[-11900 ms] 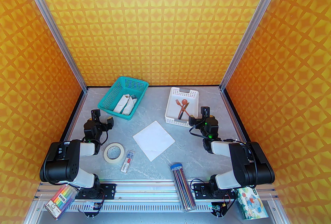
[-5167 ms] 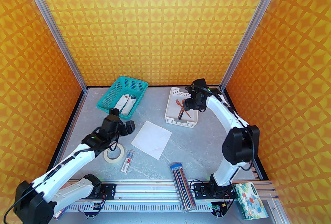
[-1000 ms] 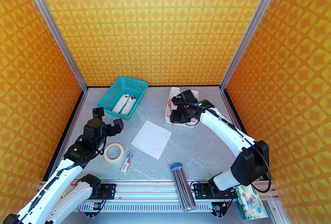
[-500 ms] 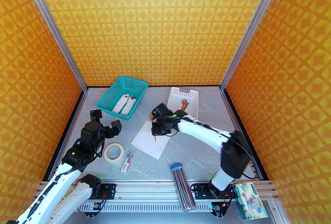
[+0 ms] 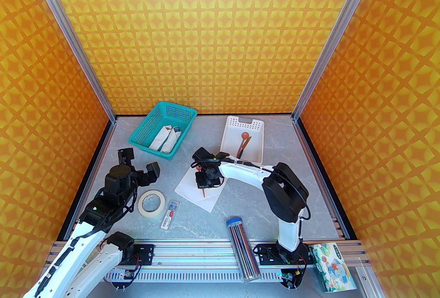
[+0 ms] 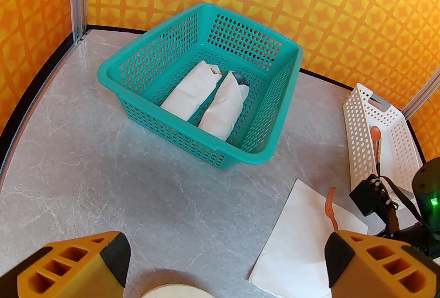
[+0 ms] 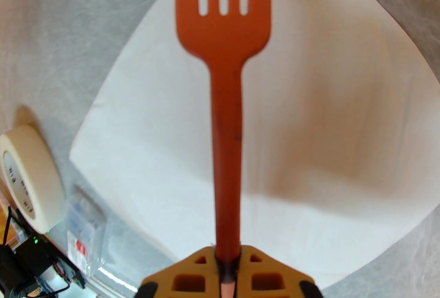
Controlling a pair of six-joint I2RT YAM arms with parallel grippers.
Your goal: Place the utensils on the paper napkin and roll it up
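Observation:
My right gripper is shut on the handle of the orange fork, which it holds just above the white paper napkin. The tines point toward the napkin's far corner. In the left wrist view the fork stands over the napkin. The reddish-brown spoon and the dark-handled knife lie in the white slotted tray. My left gripper hovers open left of the napkin with nothing between its fingers.
A teal basket with two rolled white bundles stands at the back left. A masking tape roll and a small clear box lie left of the napkin. A pencil tube and a tissue pack sit at the near edge.
The right arm has carried the fork from the white tray leftward and down to above the napkin. The left arm has drawn back slightly and stays open.

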